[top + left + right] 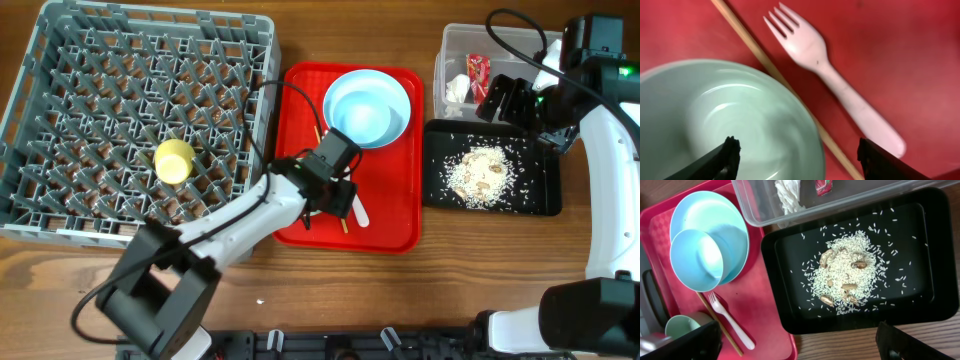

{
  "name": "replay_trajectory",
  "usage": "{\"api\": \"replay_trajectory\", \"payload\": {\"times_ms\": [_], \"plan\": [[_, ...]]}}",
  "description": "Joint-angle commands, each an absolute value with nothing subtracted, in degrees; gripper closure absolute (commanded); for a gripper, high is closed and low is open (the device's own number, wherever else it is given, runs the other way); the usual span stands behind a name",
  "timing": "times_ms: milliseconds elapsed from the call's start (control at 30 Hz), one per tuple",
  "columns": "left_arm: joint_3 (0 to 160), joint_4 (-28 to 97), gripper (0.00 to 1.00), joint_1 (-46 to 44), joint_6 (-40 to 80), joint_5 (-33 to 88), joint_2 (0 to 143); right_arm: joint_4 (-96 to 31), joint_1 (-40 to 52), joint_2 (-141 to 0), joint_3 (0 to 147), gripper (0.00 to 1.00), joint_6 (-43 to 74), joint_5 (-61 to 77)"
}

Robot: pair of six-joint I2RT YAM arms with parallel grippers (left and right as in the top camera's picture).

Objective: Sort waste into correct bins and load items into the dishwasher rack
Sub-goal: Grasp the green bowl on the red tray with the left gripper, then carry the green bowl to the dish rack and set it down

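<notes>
Fork [840, 87] diagonal, parallel to chopstick [755, 49]

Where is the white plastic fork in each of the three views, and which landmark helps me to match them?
Overhead: white fork near the front edge of the red tray; only its handle shows.
Left wrist: fork runs from upper centre to lower right, tines at the top.
Right wrist: fork at bottom left, below the blue bowl.
Shared landmark: the red tray under it, with the wooden chopstick alongside.
</notes>
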State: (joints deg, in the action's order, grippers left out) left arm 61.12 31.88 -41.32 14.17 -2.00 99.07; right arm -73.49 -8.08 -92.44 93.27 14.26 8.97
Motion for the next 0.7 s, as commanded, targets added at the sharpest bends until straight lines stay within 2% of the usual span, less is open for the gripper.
{"api": "replay_trajectory", "payload": {"times_ms": [0, 33, 67, 133, 267, 367, 667], "plan": [[61.63, 31.86, 0.55, -42.0, 14.09, -4.64, 101.71, -73.63, -8.23, -91.18, 94.74, 0.0, 14.98, 9.93], [61.63, 31.86, 0.67, -42.0, 14.09, -4.64, 101.89, -73.65, -8.23, -91.18, 94.74, 0.0, 14.98, 9.93], [61.63, 31.88, 0.75, -42.02, 14.11, -4.6, 101.93, -73.65, -8.23, -91.18, 94.74, 0.0, 14.98, 9.93], [61.49, 31.92, 0.8, -42.17, 14.11, -4.58, 102.02, -73.84, -8.23, -91.18, 94.74, 0.0, 14.98, 9.93], [60.53, 32.05, 0.81, -43.05, 14.11, -4.6, 102.02, -74.15, -8.23, -91.18, 94.74, 0.0, 14.98, 9.93], [60.53, 31.68, 0.95, -43.24, 14.11, -4.62, 102.02, -74.26, -8.23, -91.18, 94.74, 0.0, 14.98, 9.93], [69.67, 35.86, 0.96, -43.18, 13.63, -4.69, 96.53, -74.43, -8.23, -91.18, 94.74, 0.0, 14.98, 9.93]]}}
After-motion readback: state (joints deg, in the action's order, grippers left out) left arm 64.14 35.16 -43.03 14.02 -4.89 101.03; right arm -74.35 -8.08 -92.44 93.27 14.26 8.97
